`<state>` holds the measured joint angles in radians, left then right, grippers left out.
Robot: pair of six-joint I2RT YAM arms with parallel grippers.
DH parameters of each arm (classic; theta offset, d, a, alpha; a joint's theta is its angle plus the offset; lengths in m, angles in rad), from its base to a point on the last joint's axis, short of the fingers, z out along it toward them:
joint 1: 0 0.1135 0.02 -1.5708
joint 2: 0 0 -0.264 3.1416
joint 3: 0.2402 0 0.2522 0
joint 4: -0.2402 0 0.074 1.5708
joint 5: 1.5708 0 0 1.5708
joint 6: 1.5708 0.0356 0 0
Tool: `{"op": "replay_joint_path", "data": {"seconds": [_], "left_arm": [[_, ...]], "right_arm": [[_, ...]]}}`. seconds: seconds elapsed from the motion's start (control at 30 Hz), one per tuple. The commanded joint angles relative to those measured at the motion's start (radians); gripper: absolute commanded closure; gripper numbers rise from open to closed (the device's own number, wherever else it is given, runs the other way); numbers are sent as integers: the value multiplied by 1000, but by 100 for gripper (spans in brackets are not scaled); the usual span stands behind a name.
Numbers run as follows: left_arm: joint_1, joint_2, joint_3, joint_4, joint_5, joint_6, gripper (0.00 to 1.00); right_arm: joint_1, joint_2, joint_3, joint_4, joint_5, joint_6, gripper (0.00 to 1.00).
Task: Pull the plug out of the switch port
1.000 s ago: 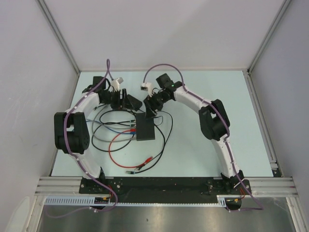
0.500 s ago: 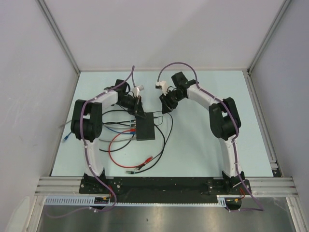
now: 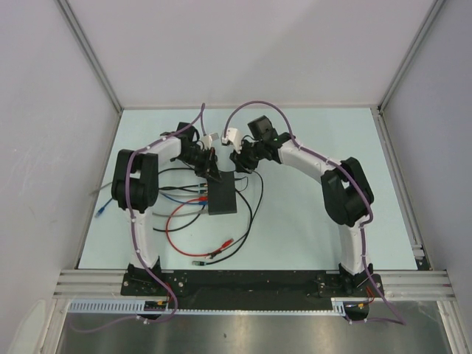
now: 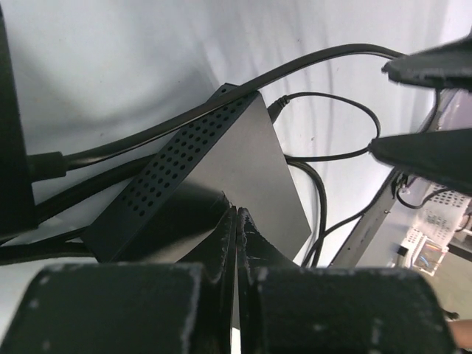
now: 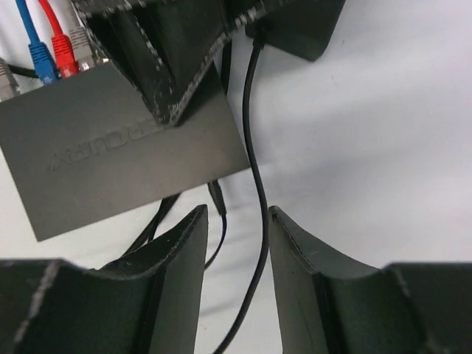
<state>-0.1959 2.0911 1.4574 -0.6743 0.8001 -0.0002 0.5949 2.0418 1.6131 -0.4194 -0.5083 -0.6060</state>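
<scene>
While pressed-together left fingers [image 4: 215, 251] pin the switch [image 4: 251, 158], right fingers [image 5: 173, 258] hang partly open by its twelve-o'clock plug [image 5: 216, 194], ready to pull.

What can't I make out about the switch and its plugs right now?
Left wrist: the switch shows only top and vented side; no sockets, just a small black plug at its edge.
Right wrist: the blue and red plugs' cables are cut by the top edge.
Top external: sockets too small; the left arm overlaps the switch's far end.
</scene>
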Motion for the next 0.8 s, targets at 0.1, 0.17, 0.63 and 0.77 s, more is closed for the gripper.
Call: {"op": "replay_joint_path", "data": {"seconds": [0.1,0.17,0.63,0.77], "left_arm": [[9,90,24,-19,-98,25,100],[12,89,29,-13,-87,19,100],[12,103,40,-47,-30,26,100],[12,113,41,-39,-2,17,100]], "right_arm": [[-21,-14,97,28,19,-38,60],[-9,18,126,-37,4,-92,60],[45,112,116,-71,31,-255,39],[63,109,88,-56,48,-264,42]]}}
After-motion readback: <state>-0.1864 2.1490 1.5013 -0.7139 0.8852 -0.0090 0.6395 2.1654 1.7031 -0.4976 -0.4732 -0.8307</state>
